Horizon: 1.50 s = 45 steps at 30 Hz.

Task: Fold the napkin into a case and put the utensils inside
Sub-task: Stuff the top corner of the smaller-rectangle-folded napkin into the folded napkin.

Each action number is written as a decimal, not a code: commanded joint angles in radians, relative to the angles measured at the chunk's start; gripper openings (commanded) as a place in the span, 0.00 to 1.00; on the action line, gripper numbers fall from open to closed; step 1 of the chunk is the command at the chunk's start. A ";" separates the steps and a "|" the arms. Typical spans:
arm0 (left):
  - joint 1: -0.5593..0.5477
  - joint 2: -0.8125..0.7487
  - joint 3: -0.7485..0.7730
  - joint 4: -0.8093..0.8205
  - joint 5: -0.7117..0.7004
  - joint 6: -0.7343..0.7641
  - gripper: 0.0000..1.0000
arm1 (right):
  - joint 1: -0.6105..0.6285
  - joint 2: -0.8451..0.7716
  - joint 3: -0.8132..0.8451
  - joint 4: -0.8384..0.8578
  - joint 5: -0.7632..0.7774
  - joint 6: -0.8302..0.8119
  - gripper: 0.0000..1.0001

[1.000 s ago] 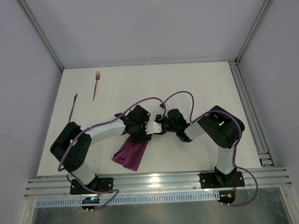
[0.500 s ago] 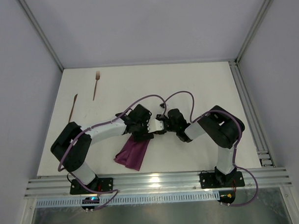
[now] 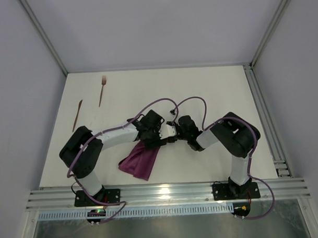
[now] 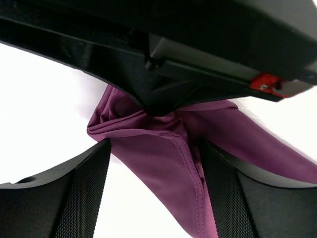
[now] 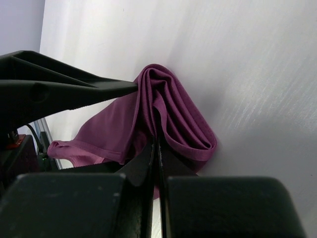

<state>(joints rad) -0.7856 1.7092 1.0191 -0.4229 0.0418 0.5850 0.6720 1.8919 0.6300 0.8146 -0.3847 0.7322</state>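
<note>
1. One napkin (image 3: 139, 160) lies bunched near the counter's (image 3: 210, 91) front edge. We judge it light, limp and slippery, best taken at a hemmed corner.
2. Right gripper (image 5: 156, 148) is clamped on its folded ridge.
3. Left gripper (image 4: 153, 148) straddles the cloth, jaws wide.
4. Fork (image 3: 102, 89) and knife (image 3: 77, 114) lie back-left, well apart from it.

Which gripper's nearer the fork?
Left, narrowly. The fork lies far-left on the table, away from both. The left gripper, jaws open around the napkin, is on that side; the right gripper, shut on the napkin, is just beyond it.
</note>
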 commanded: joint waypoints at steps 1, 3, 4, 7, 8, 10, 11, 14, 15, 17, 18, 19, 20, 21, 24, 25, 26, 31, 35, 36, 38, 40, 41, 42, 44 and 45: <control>-0.003 0.036 -0.014 0.036 -0.088 -0.022 0.73 | 0.003 -0.020 0.016 0.028 0.007 -0.020 0.04; -0.004 0.026 -0.027 0.047 -0.083 -0.030 0.70 | 0.003 -0.019 0.017 0.027 0.003 -0.024 0.04; -0.003 0.011 -0.031 0.050 -0.068 -0.033 0.65 | 0.001 -0.022 0.019 0.021 -0.002 -0.028 0.06; -0.003 -0.022 -0.057 0.059 -0.059 -0.034 0.57 | 0.003 -0.033 0.022 -0.005 -0.003 -0.059 0.11; -0.003 -0.026 -0.063 0.067 -0.060 -0.034 0.54 | 0.003 -0.046 0.022 -0.014 0.000 -0.066 0.14; -0.001 -0.039 -0.086 0.076 -0.063 -0.031 0.43 | 0.003 -0.066 0.022 -0.044 0.003 -0.092 0.15; -0.003 -0.049 -0.093 0.088 -0.063 -0.028 0.40 | 0.003 -0.085 0.022 -0.058 0.009 -0.112 0.15; 0.000 -0.062 -0.111 0.101 -0.060 -0.031 0.29 | 0.001 -0.106 0.025 -0.091 0.007 -0.135 0.16; 0.000 -0.074 -0.114 0.110 -0.059 -0.036 0.26 | 0.000 -0.115 0.030 -0.100 0.004 -0.151 0.17; 0.000 -0.091 -0.128 0.119 -0.060 -0.037 0.21 | -0.002 -0.122 0.033 -0.129 0.001 -0.163 0.18; 0.002 -0.106 -0.131 0.130 -0.060 -0.040 0.19 | -0.002 -0.129 0.039 -0.156 0.003 -0.183 0.20; 0.000 -0.112 -0.134 0.131 -0.060 -0.040 0.17 | -0.002 -0.131 0.042 -0.166 0.004 -0.191 0.20; 0.002 -0.118 -0.137 0.133 -0.059 -0.043 0.17 | -0.002 -0.132 0.045 -0.173 0.006 -0.197 0.22; 0.002 -0.128 -0.137 0.134 -0.053 -0.047 0.15 | 0.000 -0.131 0.045 -0.184 0.010 -0.204 0.23; 0.002 -0.134 -0.137 0.134 -0.045 -0.053 0.14 | 0.003 -0.120 0.048 -0.184 0.010 -0.208 0.27; 0.002 -0.134 -0.136 0.130 -0.045 -0.053 0.14 | 0.006 -0.111 0.048 -0.181 0.012 -0.206 0.30; 0.003 -0.129 -0.134 0.130 -0.045 -0.054 0.14 | 0.008 -0.105 0.053 -0.175 0.009 -0.205 0.30; 0.003 -0.102 -0.126 0.119 -0.045 -0.054 0.14 | 0.024 -0.080 0.077 -0.181 -0.005 -0.211 0.33; 0.005 -0.091 -0.128 0.119 -0.013 -0.056 0.14 | 0.032 -0.068 0.091 -0.186 -0.017 -0.214 0.34; 0.006 -0.091 -0.128 0.118 -0.010 -0.059 0.14 | 0.034 -0.065 0.092 -0.189 -0.017 -0.214 0.34; 0.009 -0.095 -0.128 0.118 0.000 -0.062 0.14 | 0.034 -0.056 0.100 -0.213 -0.003 -0.218 0.34; 0.016 -0.102 -0.126 0.118 0.006 -0.068 0.15 | 0.035 -0.045 0.102 -0.219 0.004 -0.218 0.34; 0.022 -0.109 -0.126 0.118 0.013 -0.076 0.15 | 0.035 -0.037 0.099 -0.219 0.009 -0.218 0.34; 0.026 -0.114 -0.126 0.118 0.016 -0.080 0.15 | 0.034 -0.033 0.097 -0.215 0.009 -0.215 0.34; 0.037 -0.120 -0.125 0.118 0.013 -0.083 0.15 | 0.035 -0.027 0.094 -0.206 0.006 -0.212 0.33; 0.039 -0.120 -0.125 0.122 0.009 -0.083 0.14 | 0.035 -0.019 0.094 -0.204 0.001 -0.211 0.32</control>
<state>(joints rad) -0.7612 1.6127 0.8856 -0.3225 0.0277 0.5262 0.6991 1.8420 0.7120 0.6117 -0.3897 0.5331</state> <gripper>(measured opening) 0.145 0.332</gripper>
